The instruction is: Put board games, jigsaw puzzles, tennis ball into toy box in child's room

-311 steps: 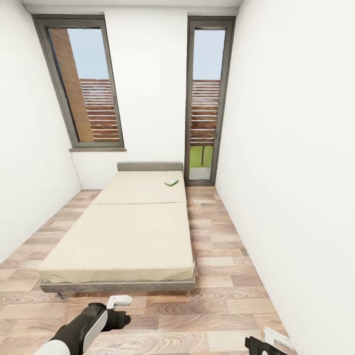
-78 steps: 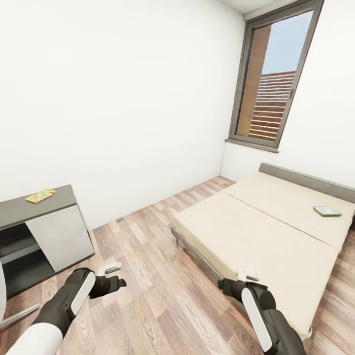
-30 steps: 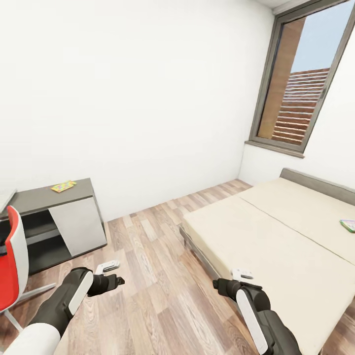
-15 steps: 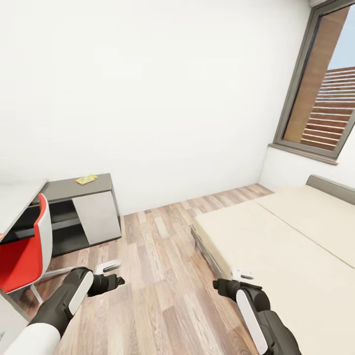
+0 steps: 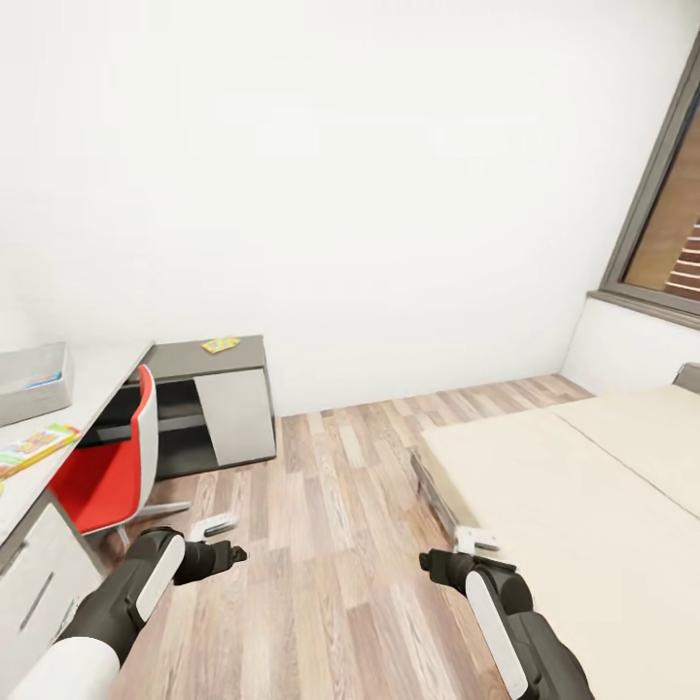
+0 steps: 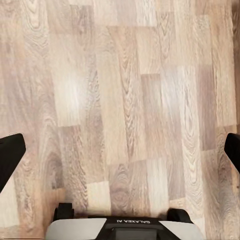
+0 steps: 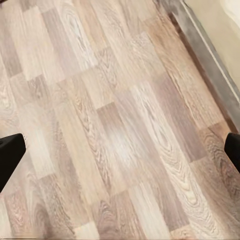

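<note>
Both grippers, left [image 5: 231, 556] and right [image 5: 430, 562], are held low, spread and empty for travel. The toy box [image 5: 35, 383] is seen far left on the table [image 5: 97, 374], a jigsaw puzzle [image 5: 221, 344] beyond.

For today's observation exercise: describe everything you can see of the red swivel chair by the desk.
The red swivel chair stands upright on the wood-plank floor, tucked against the pale desk. Its shell looks like smooth plastic, red on the seating side, with a white back. Thin grey base legs spread below it. Nothing rests on it, and neither gripper touches it.
</note>
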Robot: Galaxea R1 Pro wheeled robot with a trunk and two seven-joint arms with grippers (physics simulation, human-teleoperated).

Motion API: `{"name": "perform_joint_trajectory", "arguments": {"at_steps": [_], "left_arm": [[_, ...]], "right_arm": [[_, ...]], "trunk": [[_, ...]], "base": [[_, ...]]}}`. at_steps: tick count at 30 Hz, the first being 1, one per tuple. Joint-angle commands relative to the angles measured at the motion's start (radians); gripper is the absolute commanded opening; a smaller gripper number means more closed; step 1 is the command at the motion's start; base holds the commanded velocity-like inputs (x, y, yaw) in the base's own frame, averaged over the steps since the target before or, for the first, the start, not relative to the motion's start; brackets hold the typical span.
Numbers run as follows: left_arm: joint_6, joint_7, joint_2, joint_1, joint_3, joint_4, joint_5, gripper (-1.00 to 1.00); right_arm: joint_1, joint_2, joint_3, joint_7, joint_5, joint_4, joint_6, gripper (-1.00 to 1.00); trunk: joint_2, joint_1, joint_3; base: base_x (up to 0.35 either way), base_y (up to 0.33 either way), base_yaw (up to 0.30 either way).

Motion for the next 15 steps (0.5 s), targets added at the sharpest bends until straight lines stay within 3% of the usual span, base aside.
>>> {"name": "perform_joint_trajectory", "arguments": {"at_steps": [1, 6, 15], "left_arm": [[0.004, 0.001, 0.0, -0.001, -0.001, -0.001, 0.002, 1.0], [0.004, 0.001, 0.0, -0.001, -0.001, -0.001, 0.003, 1.0], [0.004, 0.001, 0.0, -0.001, 0.0, -0.001, 0.003, 1.0]], "right_arm": [[-0.001, 0.0, 0.001, -0.01, -0.011, -0.001, 0.002, 1.0], [-0.001, 0.0, 0.001, -0.01, -0.011, -0.002, 0.002, 1.0], [-0.001, 0.0, 0.001, -0.01, -0.011, -0.002, 0.002, 1.0]], "trunk": [[-0.002, 0.0, -0.002], [-0.002, 0.0, -0.002], [-0.002, 0.0, -0.002]], "base": [[-0.144, 0.0, 0.291], [-0.148, 0.0, 0.291], [-0.025, -0.001, 0.291]]}}
